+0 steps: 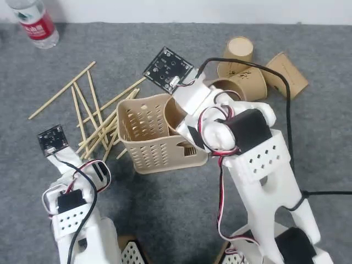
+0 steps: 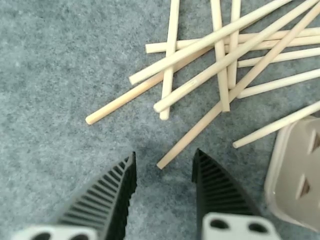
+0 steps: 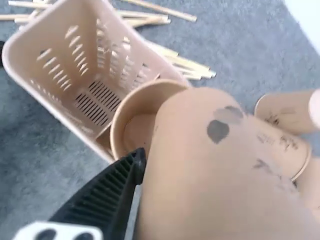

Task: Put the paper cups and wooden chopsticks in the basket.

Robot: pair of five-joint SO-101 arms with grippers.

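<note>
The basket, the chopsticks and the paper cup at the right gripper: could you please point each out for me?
basket point(image 1: 159, 157), high view, on its perforated outer wall.
chopsticks point(image 2: 220, 55), left wrist view, where several sticks cross.
paper cup point(image 3: 215, 165), right wrist view, on its side wall.

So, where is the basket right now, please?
In the high view the basket sits mid-table, with loose chopsticks to its left and the right claw holding a cup at its right rim.

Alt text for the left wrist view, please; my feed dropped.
Open left gripper hovers over grey carpet, one chopstick's end lying in its opening. More chopsticks lie crossed in a pile just beyond, with the basket's corner beside them.
</note>
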